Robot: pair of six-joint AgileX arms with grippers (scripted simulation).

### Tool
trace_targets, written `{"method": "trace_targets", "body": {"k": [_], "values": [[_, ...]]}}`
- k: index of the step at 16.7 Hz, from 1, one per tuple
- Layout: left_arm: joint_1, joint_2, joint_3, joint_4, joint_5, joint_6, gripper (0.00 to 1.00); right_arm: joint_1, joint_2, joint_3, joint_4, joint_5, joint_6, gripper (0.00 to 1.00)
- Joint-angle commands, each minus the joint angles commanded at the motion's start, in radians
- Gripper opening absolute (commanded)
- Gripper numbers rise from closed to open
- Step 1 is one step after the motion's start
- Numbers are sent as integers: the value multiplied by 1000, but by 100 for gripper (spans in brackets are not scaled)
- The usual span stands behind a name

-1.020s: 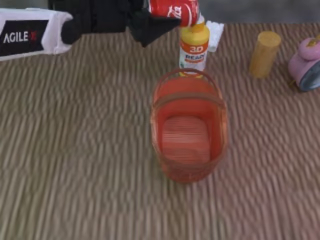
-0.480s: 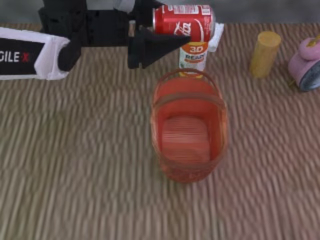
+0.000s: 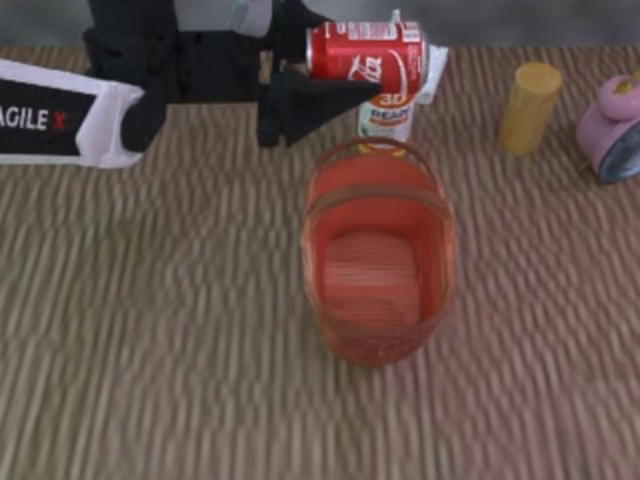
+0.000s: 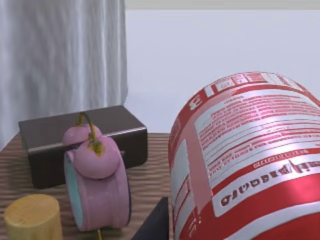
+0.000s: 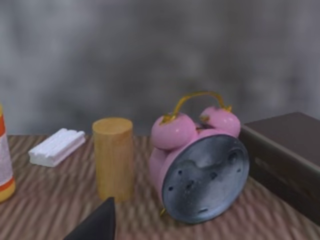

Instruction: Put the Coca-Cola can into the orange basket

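- Our left claw (image 3: pixel 335 62) is pinching the Coca-Cola can (image 3: pixel 365 52) near the far edge of the tabletop (image 3: pixel 150 330), reaching in from the top view's left.
- The can is lifted clear of the surface and lies on its side, its long axis running left to right across the top view, with the silver end pointing toward the right.
- In the left wrist view the can (image 4: pixel 247 160) fills the near side of the picture, its printed label turned toward the camera, so the grip looks firm to us.
- The orange basket (image 3: pixel 378 262) stands upright nearer the camera than the can, its opening directly on the near side of our left claw, the arched hoop handle crossing the far part of its mouth.
- The can overlaps the yellow glue bottle (image 3: pixel 386 112) in the top view; that bottle stands just beyond the basket's far rim.
- We judge that the coming move turns on carrying the can toward the camera, past the handle, until it hangs over the open mouth, and only then letting go.
- Our right arm is out of the top view; its wrist camera looks at a pink alarm clock (image 5: pixel 200 167) and a wooden cylinder (image 5: pixel 113 157), and we cannot tell how its claw is set.
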Motion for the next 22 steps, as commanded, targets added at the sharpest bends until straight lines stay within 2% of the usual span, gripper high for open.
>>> {"method": "trace_targets", "body": {"k": [6, 12, 22], "values": [[18, 176, -62, 254, -1, -6, 0, 0, 0, 0, 0, 0, 0, 100], [21, 204, -74, 289, -2, -6, 0, 0, 0, 0, 0, 0, 0, 100], [21, 204, -74, 289, -2, -6, 75, 0, 0, 0, 0, 0, 0, 100]]}}
